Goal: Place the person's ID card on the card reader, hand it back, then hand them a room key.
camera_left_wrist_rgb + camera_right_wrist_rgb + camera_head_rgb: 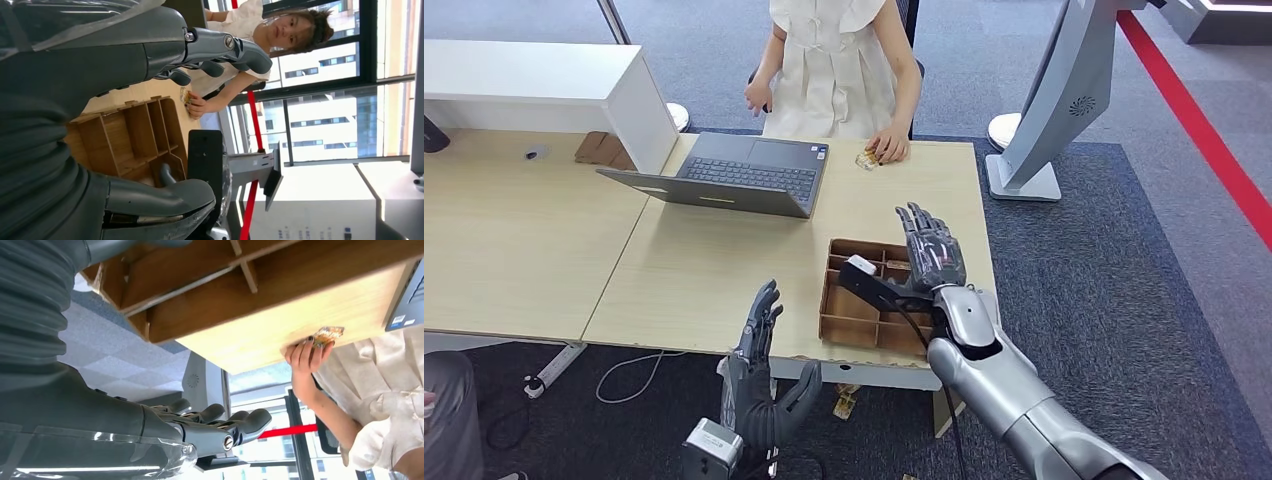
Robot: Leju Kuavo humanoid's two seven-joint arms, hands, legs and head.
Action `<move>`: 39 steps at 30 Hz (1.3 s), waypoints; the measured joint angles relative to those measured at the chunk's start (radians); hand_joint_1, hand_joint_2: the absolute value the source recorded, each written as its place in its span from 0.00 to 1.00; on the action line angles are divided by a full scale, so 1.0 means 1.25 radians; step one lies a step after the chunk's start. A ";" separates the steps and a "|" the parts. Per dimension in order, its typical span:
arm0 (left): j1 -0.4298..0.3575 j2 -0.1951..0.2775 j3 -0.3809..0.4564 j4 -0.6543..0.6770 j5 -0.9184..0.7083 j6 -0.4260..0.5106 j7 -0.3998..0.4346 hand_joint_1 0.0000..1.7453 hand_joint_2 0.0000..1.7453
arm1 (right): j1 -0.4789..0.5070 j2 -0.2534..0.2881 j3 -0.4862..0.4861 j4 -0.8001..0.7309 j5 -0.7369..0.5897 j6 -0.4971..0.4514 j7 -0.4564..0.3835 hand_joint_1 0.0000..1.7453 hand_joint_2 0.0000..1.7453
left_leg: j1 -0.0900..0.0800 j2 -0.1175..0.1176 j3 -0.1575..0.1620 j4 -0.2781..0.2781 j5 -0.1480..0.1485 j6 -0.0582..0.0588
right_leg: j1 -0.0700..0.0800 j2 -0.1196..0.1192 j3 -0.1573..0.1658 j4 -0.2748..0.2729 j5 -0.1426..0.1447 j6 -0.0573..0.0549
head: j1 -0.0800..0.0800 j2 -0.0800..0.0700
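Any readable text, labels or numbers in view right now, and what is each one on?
None can be read.
Laptop: small sticker near its corner, too small to read.
Card under the person's hand: patterned face, print blurred.
White panel in the left wrist view: small dark marks, illegible.

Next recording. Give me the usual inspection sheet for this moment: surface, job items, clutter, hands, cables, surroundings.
Surface: light wooden desk with a second desk butted against its left side.
Job's things: small card on the far edge under the person's hand; brown compartment tray at the near right edge. Card reader and room key: cannot tell.
Clutter: open laptop; white raised shelf and small brown items at far left.
Hands: left hand raised at the near edge, holding nothing; right hand above the tray, fingers extended, holding nothing.
Cables: power strip and white cable on the floor under the desk.
Surroundings: seated person in white; grey kiosk stand; red floor line.
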 joint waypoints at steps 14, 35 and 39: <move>-0.003 0.003 -0.008 -0.005 0.001 0.001 0.008 0.00 1.00 | 0.006 -0.022 -0.017 -0.047 0.006 0.008 0.017 0.00 1.00 | 0.000 0.000 0.000 0.000 0.000 0.000 | 0.000 0.000 0.000 0.000 0.000 0.000 | 0.000 0.000; -0.033 0.005 -0.043 -0.005 0.026 -0.005 0.017 0.00 1.00 | 0.042 -0.037 -0.018 -0.088 0.035 0.058 0.014 0.00 1.00 | 0.000 0.000 0.000 0.000 0.000 0.000 | 0.000 0.000 0.000 0.000 0.000 0.000 | 0.000 0.000; -0.033 0.005 -0.043 -0.005 0.026 -0.005 0.017 0.00 1.00 | 0.042 -0.037 -0.018 -0.088 0.035 0.059 0.014 0.00 1.00 | 0.000 0.000 0.000 0.000 0.000 0.000 | 0.000 0.000 0.000 0.000 0.000 0.000 | 0.000 0.000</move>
